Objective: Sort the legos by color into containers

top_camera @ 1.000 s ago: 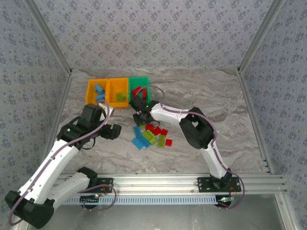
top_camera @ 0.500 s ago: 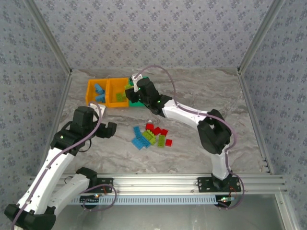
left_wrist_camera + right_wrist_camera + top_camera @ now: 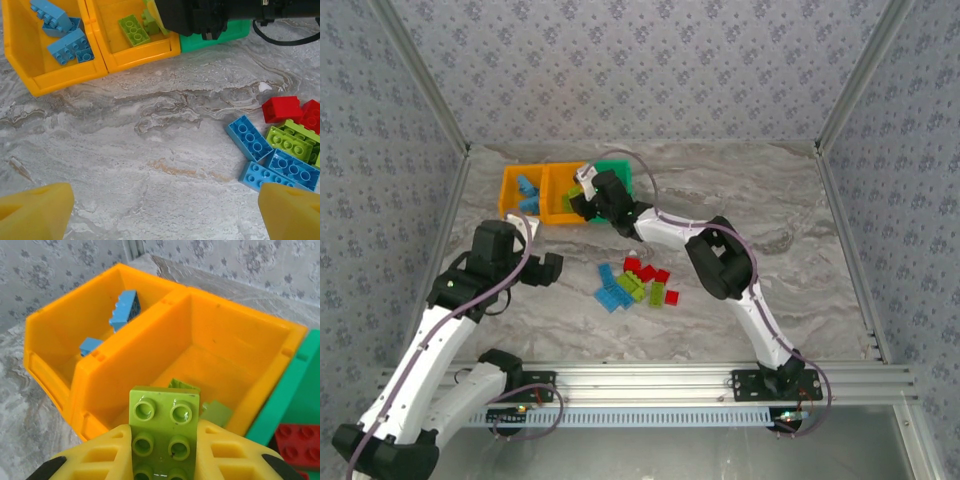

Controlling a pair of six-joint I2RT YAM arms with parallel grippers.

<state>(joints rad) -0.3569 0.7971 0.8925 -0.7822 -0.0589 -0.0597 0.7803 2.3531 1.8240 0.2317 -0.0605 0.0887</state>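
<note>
My right gripper (image 3: 164, 452) is shut on a lime green lego (image 3: 164, 427) and holds it, studs facing the camera, just above the middle orange container (image 3: 235, 347), where other lime pieces (image 3: 215, 412) lie. In the top view this gripper (image 3: 588, 195) hangs over that container (image 3: 560, 190). The left orange container (image 3: 510, 190) holds blue legos (image 3: 67, 45); the green container (image 3: 618, 172) holds a red lego (image 3: 297, 437). My left gripper (image 3: 552, 270) stands open over bare table (image 3: 162, 215), left of the loose pile of legos (image 3: 638, 283).
The loose pile has red (image 3: 282, 107), blue (image 3: 248, 137) and lime (image 3: 289, 142) bricks lying close together on the marbled table. My right arm (image 3: 720, 260) arcs over the table behind the pile. Patterned walls close the workspace on three sides.
My right gripper has travelled from the pile's far edge up to the containers, carrying the lime lego, and shifted left over the middle orange one. The left arm has drawn back slightly.
</note>
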